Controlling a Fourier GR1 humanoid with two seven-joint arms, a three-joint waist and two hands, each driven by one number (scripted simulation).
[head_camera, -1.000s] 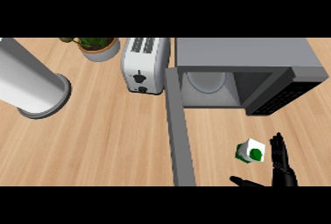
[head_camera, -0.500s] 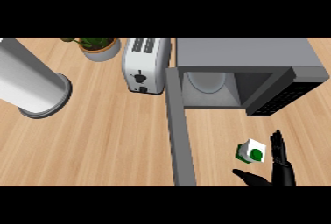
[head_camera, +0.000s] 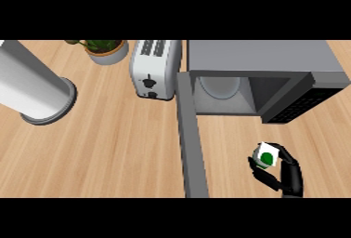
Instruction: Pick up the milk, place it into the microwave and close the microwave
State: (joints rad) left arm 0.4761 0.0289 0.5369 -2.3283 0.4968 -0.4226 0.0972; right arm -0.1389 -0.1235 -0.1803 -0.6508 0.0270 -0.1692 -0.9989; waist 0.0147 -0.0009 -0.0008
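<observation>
The milk (head_camera: 266,155), a small white carton with a green circle, stands on the wooden counter in front of the microwave (head_camera: 264,58), to the right of its open door (head_camera: 192,144). My right hand (head_camera: 286,175) comes up from the lower edge and wraps the carton. Its fingers (head_camera: 290,161) curl along the carton's right side and the thumb presses at its near-left corner. The microwave's cavity shows a round turntable plate (head_camera: 223,86). My left hand shows nowhere.
A white toaster (head_camera: 154,69) stands just left of the microwave, with a potted plant (head_camera: 103,49) to its left. A large white cylinder (head_camera: 31,90) stands at the far left. The open door juts toward me like a grey wall.
My right hand has moved forward and its thumb and fingers have drawn in round the milk. The carton has shifted slightly away from me.
</observation>
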